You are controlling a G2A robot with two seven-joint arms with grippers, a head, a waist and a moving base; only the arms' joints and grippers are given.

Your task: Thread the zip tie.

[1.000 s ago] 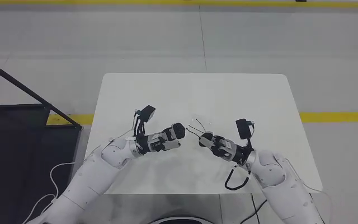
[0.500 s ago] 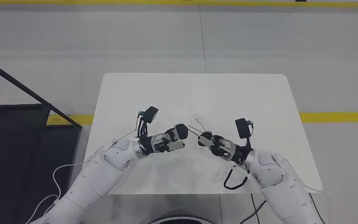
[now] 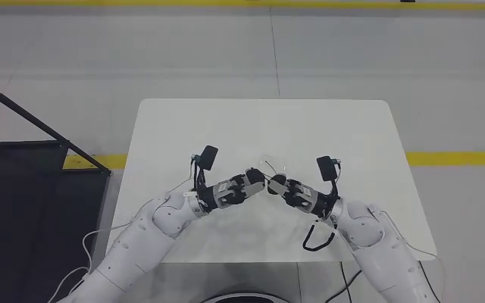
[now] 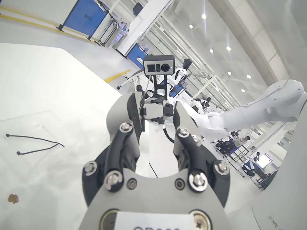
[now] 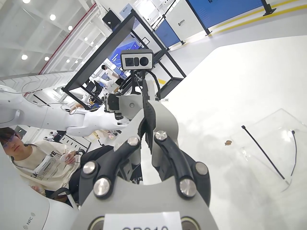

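Zip tie [image 5: 263, 153] — thin, black, straight, small-headed

From my station, the work surface is a white table [image 3: 341, 129] with rounded corners. A clear plastic sheet [image 5: 275, 130] lies flat on it near the middle. On the sheet I see a straight zip tie [image 5: 263, 153] and a curved zip tie [image 5: 296, 154], both black, forming a V with their tail ends together. A small brown crumb [image 5: 228, 142] rests on the bare tabletop just beside the sheet's edge
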